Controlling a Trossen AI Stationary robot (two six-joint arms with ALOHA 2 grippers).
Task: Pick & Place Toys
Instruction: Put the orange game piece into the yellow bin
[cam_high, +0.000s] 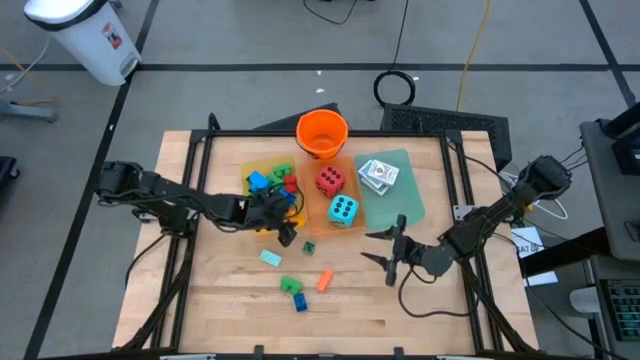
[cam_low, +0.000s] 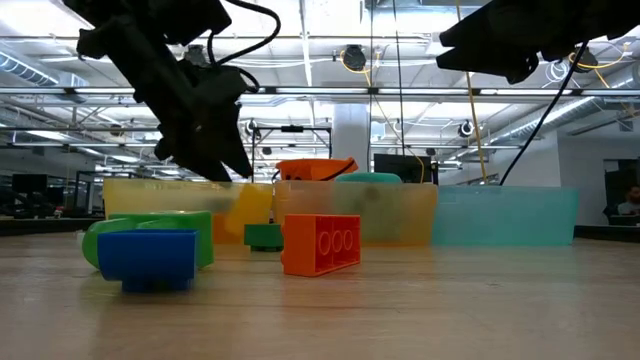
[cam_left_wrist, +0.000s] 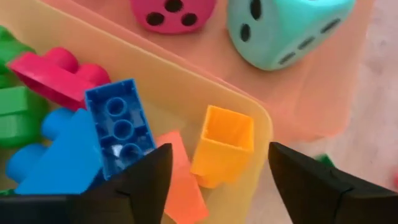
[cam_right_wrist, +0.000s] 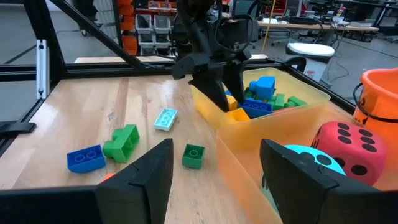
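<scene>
Up close in the low view, a blue brick (cam_low: 148, 258) sits lower left of frame with a green brick (cam_low: 150, 232) touching behind it, an orange brick (cam_low: 321, 243) just right of centre, and a small dark green brick (cam_low: 263, 236) a little farther back. From above, these loose bricks lie on the bare wooden surface (cam_high: 220, 300) in the lower middle of frame, with a pale teal brick (cam_high: 270, 258) up and left of them.

Left tool (cam_high: 283, 212) hangs over the near right corner of the yellow tray (cam_high: 250, 166), centre of the high view; its fingers stand apart with nothing between them. In its wrist view a yellow-orange brick (cam_left_wrist: 222, 143) lies in that tray corner below the gap, beside a blue brick (cam_left_wrist: 119, 127), a pink piece (cam_left_wrist: 53, 73) and some green ones.

Right tool (cam_high: 385, 247) hovers right of centre over bare surface, fingers apart, empty.

Farther back, the orange tray (cam_high: 318, 216) holds the red die (cam_high: 330, 180) and teal die (cam_high: 343, 210), side by side. The green tray (cam_high: 410, 205) to its right carries the white card packs (cam_high: 378, 174). Behind the trays stands the orange bucket (cam_high: 321, 133), upper centre.
</scene>
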